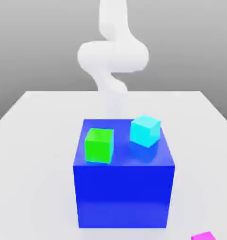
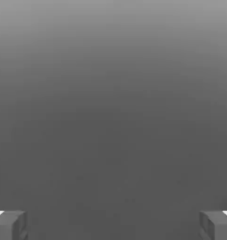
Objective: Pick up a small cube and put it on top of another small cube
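The small plain magenta cube is seen untouched at the white surface's near edge. The hand is spread wide, empty. Pickup and stacking remain outstanding.

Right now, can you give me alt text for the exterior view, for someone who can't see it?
A large blue cube sits on a white table with a small green cube and a small cyan cube apart on its top. A white robot arm rises behind it, and a small magenta cube lies at the bottom edge.
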